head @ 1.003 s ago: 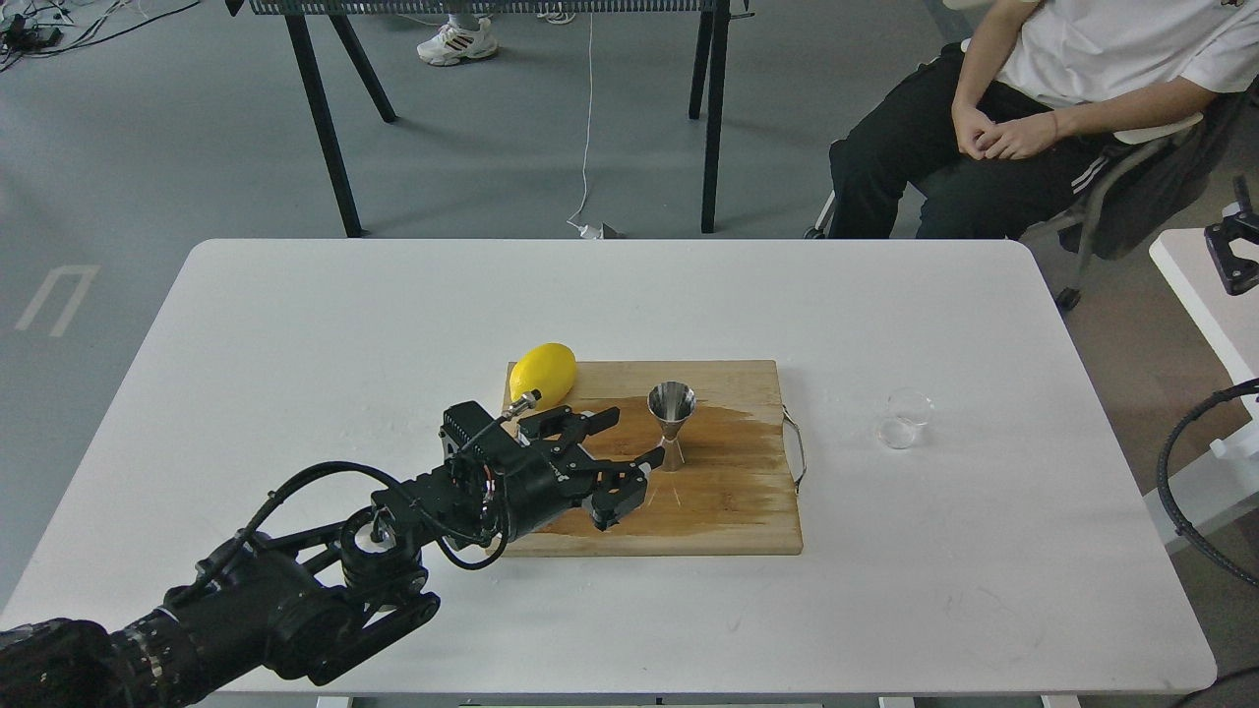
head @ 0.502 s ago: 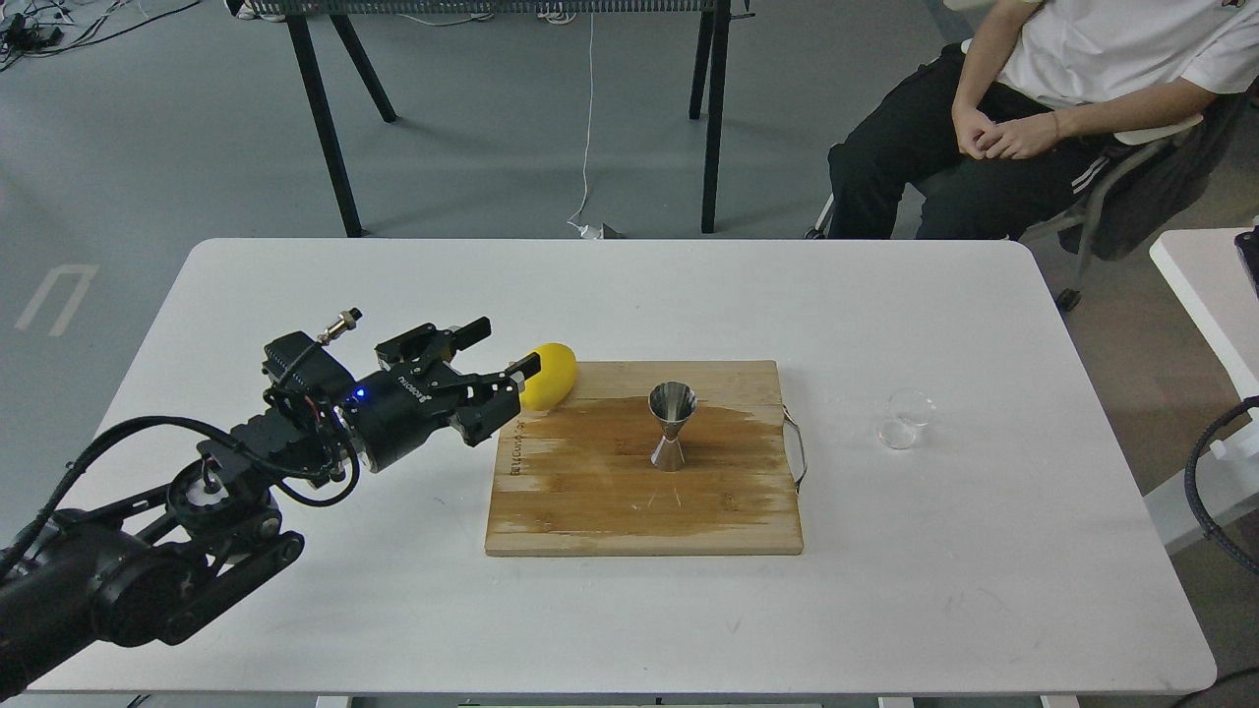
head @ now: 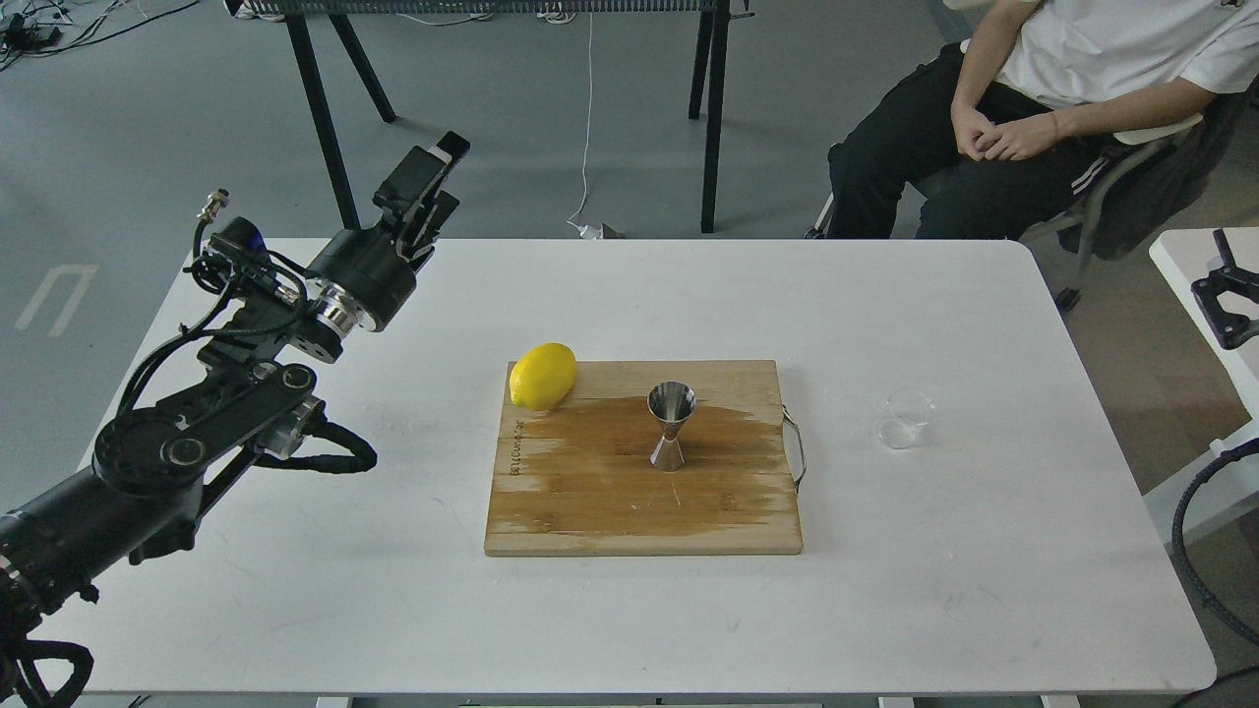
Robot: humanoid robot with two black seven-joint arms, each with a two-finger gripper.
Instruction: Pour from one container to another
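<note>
Left of the wooden cutting board (head: 644, 511), our left gripper (head: 425, 192) had swung up from the steel hourglass jigger (head: 671, 425), finger state untellable, leaving the clear glass cup (head: 905, 419) untouched.

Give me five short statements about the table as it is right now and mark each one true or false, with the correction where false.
1. The jigger stands upright on the cutting board. True.
2. The glass cup sits on the cutting board beside the jigger. False: it stands on the white table, off the board's handle end, apart from the jigger.
3. The lemon rests at the board's far left corner. True.
4. The left tool is holding the lemon. False: it is raised over the table's far left area, clear of everything and holding nothing.
5. The glass cup lies tipped on its side. False: it stands upright.
</note>
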